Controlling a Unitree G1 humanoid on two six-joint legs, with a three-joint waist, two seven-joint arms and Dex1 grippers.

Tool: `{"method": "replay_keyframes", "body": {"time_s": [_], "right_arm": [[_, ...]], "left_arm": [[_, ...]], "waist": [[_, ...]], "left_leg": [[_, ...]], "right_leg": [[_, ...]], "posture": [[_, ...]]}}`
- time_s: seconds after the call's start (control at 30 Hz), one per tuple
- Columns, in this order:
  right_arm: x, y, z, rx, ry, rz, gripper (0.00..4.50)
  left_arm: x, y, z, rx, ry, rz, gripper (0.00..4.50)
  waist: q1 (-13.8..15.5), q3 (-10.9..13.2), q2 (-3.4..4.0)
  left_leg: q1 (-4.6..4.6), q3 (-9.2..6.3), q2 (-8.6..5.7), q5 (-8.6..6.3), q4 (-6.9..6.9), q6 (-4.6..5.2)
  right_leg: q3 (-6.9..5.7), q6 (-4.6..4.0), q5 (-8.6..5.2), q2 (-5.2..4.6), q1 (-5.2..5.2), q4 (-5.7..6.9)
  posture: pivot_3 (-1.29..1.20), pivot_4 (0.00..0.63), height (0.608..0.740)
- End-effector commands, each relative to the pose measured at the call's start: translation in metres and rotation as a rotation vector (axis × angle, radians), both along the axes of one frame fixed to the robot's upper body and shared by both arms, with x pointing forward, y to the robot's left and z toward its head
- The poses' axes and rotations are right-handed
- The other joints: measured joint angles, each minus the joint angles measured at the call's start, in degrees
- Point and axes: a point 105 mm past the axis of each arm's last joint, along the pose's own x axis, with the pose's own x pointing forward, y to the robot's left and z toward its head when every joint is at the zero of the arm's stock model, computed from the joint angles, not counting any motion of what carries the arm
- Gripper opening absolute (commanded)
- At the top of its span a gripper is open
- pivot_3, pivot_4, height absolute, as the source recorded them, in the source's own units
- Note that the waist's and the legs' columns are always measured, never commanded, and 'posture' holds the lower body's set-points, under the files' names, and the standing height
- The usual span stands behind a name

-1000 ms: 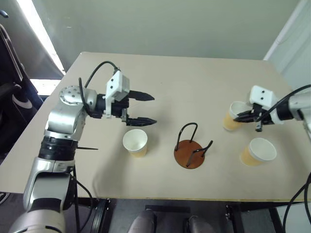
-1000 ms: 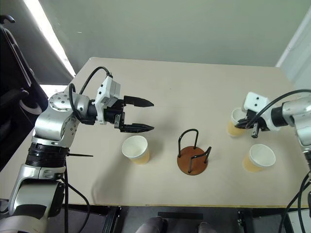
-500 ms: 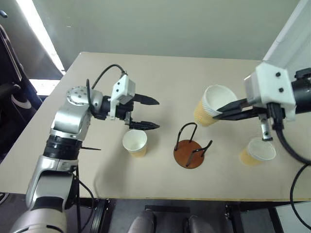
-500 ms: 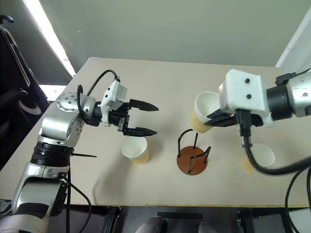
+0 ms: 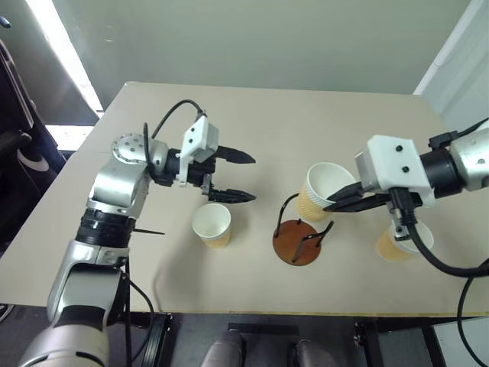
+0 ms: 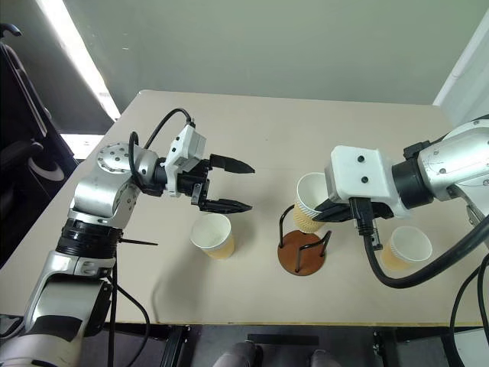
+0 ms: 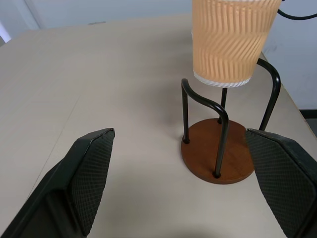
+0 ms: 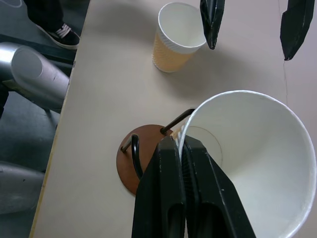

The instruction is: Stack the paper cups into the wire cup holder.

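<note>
Cups, three tan ribbed paper ones with white rolled rims, none yet seated in the black-wire cup holder (image 5: 299, 233) on its reddish-brown disc base. Right end effector (image 6: 324, 215) is clenched on the rim of one cup (image 5: 319, 191), held tilted just above the holder. Left end effector (image 5: 246, 178) stands released, a second cup (image 5: 212, 224) just below it on the beige bench (image 5: 306, 122). Third cup (image 6: 405, 248) stands below the right end effector. All three placements remain.

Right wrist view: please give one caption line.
Right gripper pinches a paper cup by its rim above the wire cup holder.
</note>
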Motion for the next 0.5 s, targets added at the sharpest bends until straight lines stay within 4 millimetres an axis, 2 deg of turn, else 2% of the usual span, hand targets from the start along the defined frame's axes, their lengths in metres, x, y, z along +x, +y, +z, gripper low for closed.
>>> {"method": "replay_keyframes", "body": {"time_s": [0.03, 0.13, 0.43, 0.5], "right_arm": [[-0.003, 0.004, 0.0, 0.004, -0.016, 0.026, 0.19], [-0.005, 0.006, -0.002, 0.014, -0.005, 0.035, 0.9], [-0.003, 0.011, 0.004, 0.081, -0.023, 0.024, 4.04], [-0.002, 0.012, 0.008, 0.114, -0.023, 0.014, 4.04]], "left_arm": [[-0.003, 0.002, 0.009, 0.004, -0.04, -0.004, 4.5], [-0.003, 0.003, 0.009, 0.008, -0.041, 0.001, 4.5], [-0.001, 0.009, 0.015, 0.017, -0.065, 0.025, 4.5], [-0.002, 0.013, 0.019, 0.024, -0.084, 0.04, 4.5]], "waist": [[-0.01, 0.0, 0.0], [-0.01, 0.0, 0.0], [-0.02, 0.0, 0.0], [-0.04, 0.0, 0.0]], "left_leg": [[0.0, 0.0, 0.0, 0.0, 0.01, 0.0], [0.0, 0.0, 0.0, 0.0, 0.01, 0.0], [0.0, 0.0, 0.0, 0.01, 0.01, 0.01], [0.0, 0.0, 0.0, 0.01, 0.01, 0.01]], "right_leg": [[0.01, 0.0, 0.0, 0.0, 0.0, 0.0], [0.0, 0.0, 0.0, 0.0, 0.0, 0.0], [0.0, 0.0, 0.0, 0.0, 0.0, 0.0], [0.0, 0.0, 0.0, 0.0, 0.0, 0.0]], "posture": [[0.0, 0.15, 0.74], [0.0, 0.15, 0.74], [0.0, 0.15, 0.74], [0.0, 0.15, 0.74]]}}
